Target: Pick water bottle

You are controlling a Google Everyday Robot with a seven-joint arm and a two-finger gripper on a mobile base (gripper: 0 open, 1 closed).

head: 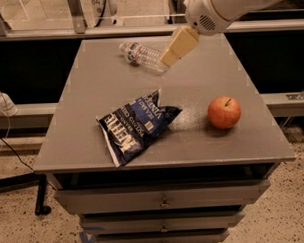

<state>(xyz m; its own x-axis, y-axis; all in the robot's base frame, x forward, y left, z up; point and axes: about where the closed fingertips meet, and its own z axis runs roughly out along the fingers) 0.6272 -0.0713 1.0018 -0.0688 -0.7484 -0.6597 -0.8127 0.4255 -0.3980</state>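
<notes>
At the far side of the tabletop [91, 100], a little left of the middle, the water bottle [138, 54] lies on its side. Its long axis runs slantwise, from the far left, where the cap end seems to point, to the near right. The claw [167, 60] hangs over that near-right end, slanting down and to the left from the white arm [213, 11] that reaches in from the far right corner. Its tip overlaps the bottle's end in this view, so I cannot tell whether it touches the bottle or hovers above it. Nor can I tell how far open the claw is; the bottle rests on the tabletop and does not look lifted.

The bottle therefore lies to the left of the claw and slightly farther away. To take it across the ribbed body, the claw would likely need to move a little left along the bottle and turn square to the slanted axis.

The blue chip bag [134, 126] sits well apart on the near side, and the apple [224, 112] lies near the right edge. Neither stands in the way. A round bottle may roll if nudged sideways.
</notes>
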